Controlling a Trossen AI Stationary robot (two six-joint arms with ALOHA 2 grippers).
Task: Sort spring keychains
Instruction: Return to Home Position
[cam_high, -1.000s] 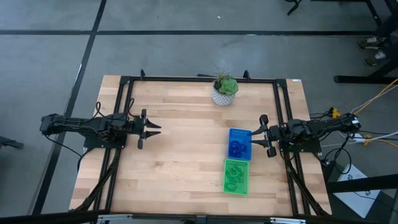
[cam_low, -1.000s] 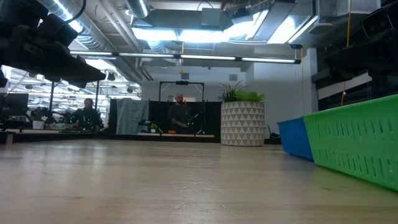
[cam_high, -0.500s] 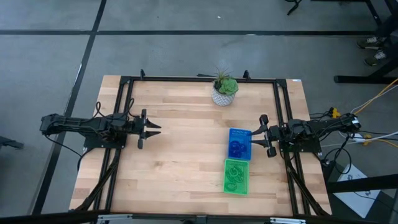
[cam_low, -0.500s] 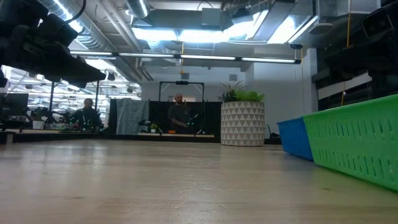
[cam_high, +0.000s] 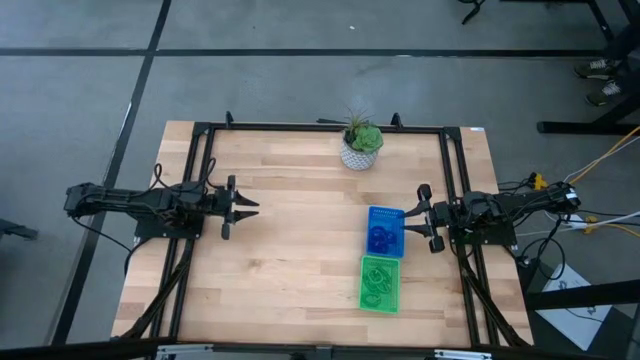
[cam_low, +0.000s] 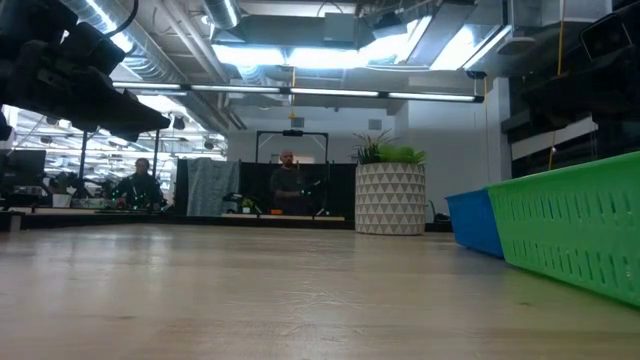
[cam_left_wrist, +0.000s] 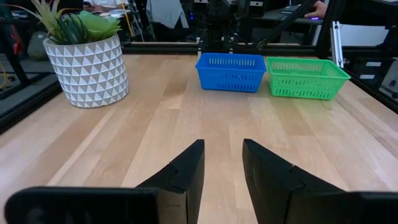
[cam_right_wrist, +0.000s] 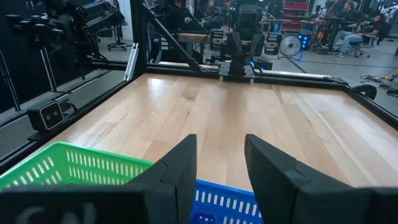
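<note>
Near opposite edges of the wooden surface (cam_high: 300, 250), your left claw (cam_high: 247, 207) and right claw (cam_high: 412, 215) hang released; sorting looks done, so finish homing.

We see the left arm (cam_high: 120, 200) and the right arm (cam_high: 510, 208) as matte black chains of blocky segments, with thin black cables looping alongside. The left gripper (cam_left_wrist: 222, 143) and the right gripper (cam_right_wrist: 220, 138) each carry two dark, wedge-shaped fingers.

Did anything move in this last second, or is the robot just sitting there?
Nothing visibly changed. The left gripper and right gripper stay parked at opposite sides of the table, open and empty; the blue spring keychains lie in the blue tray, the green spring keychains in the green tray.
</note>
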